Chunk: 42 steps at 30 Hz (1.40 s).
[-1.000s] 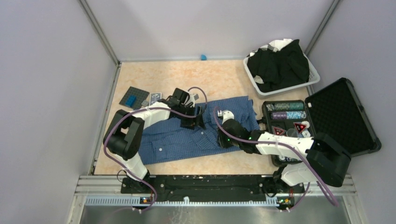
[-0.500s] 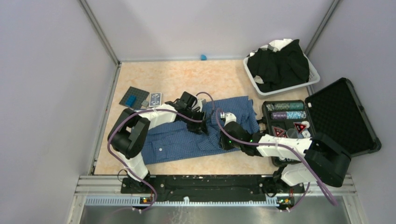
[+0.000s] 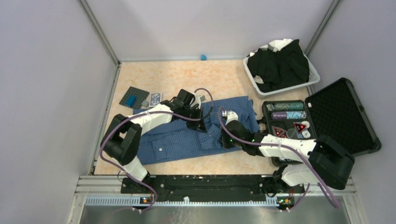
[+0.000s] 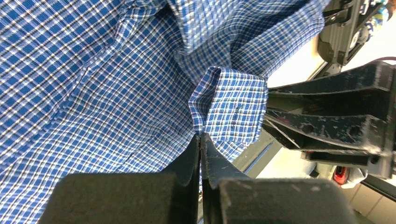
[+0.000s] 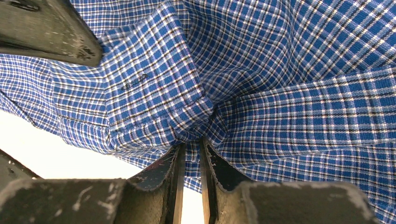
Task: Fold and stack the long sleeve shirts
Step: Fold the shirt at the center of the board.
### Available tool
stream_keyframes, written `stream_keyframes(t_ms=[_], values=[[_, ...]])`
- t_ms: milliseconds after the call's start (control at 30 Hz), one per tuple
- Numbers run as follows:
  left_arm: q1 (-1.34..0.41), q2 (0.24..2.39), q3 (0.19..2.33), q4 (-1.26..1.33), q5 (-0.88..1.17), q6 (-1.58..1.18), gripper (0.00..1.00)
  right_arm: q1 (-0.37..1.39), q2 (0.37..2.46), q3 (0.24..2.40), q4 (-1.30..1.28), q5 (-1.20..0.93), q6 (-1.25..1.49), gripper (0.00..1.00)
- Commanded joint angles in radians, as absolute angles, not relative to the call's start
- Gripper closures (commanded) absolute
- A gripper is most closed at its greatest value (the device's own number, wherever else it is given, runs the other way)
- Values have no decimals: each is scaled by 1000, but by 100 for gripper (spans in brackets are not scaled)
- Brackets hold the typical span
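Left jaws newly clamped, checked shirt [image 4: 93, 93] pinched

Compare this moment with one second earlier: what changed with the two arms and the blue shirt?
The left gripper slid a little toward the right arm and went from open to shut on a folded edge of the blue checked shirt. The right gripper kept its pinch on the shirt, almost in place. The basket of black shirts and the open case did not move.
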<state>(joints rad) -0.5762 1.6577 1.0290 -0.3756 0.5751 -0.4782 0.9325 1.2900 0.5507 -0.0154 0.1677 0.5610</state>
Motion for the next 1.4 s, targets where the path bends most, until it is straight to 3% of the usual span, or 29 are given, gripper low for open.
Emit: stream_keyframes(t_ms=[0, 133, 400, 500, 667, 1100, 1367], values=[[-579, 1569, 1065, -400, 552, -475, 100, 924, 1243, 579, 3, 188, 553, 83], [-579, 1554, 1039, -397, 541, -442, 100, 924, 1208, 587, -32, 163, 531, 79], [-579, 1507, 1003, -307, 555, -381, 100, 909, 1047, 635, -74, 51, 407, 41], [-579, 1495, 990, -276, 573, -370, 100, 835, 1042, 640, -31, -98, 370, 33], [-579, 1471, 968, -239, 593, -353, 100, 749, 1159, 677, 65, -326, 318, 30], [-581, 1460, 965, -261, 600, -311, 100, 621, 1204, 637, 175, -404, 284, 29], [-580, 1448, 958, -262, 620, -283, 100, 568, 1322, 631, 339, -603, 287, 28]])
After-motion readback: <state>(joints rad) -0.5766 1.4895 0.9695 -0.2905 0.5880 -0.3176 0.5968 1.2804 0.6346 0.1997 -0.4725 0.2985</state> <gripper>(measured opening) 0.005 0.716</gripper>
